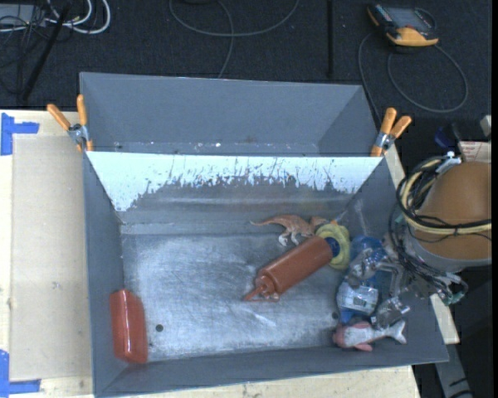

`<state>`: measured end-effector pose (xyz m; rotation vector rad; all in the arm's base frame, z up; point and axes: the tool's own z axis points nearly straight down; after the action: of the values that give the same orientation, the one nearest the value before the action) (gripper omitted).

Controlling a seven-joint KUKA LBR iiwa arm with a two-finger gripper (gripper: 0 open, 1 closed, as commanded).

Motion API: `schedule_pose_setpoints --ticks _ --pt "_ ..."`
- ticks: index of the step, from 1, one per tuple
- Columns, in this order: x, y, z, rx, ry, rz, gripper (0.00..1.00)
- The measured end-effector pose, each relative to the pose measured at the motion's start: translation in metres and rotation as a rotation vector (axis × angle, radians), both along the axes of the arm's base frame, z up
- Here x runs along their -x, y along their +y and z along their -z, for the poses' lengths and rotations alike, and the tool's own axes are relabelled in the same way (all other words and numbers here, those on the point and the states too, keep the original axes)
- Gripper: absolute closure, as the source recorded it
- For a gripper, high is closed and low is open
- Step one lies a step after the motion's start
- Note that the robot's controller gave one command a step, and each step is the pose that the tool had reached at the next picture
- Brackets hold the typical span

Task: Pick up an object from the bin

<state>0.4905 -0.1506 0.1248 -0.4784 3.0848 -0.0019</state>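
Camera view: nearest, a pink-and-white fish toy (367,335) lies to the right of the brown bottle (292,269) and closer to the camera. A red cylinder (128,325) sits well to the bottle's left in the grey bin (224,123). Just right of the bottle, the end effector (373,293) hangs low over a blue-and-white thing (355,298); I cannot tell whether it is open or closed. Just beyond the bottle lie a yellow ring (339,243) and a tan dinosaur (289,224).
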Motion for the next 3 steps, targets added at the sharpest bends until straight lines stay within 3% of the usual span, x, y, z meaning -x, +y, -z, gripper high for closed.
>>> schedule_pose_setpoints --ticks 1,2,3 --pt "-0.014 0.011 0.049 -0.019 0.014 -0.518 0.0" --pt "-0.014 0.011 0.049 -0.019 0.014 -0.518 0.0" --pt "-0.028 0.01 0.052 -0.031 0.044 -0.495 0.0"
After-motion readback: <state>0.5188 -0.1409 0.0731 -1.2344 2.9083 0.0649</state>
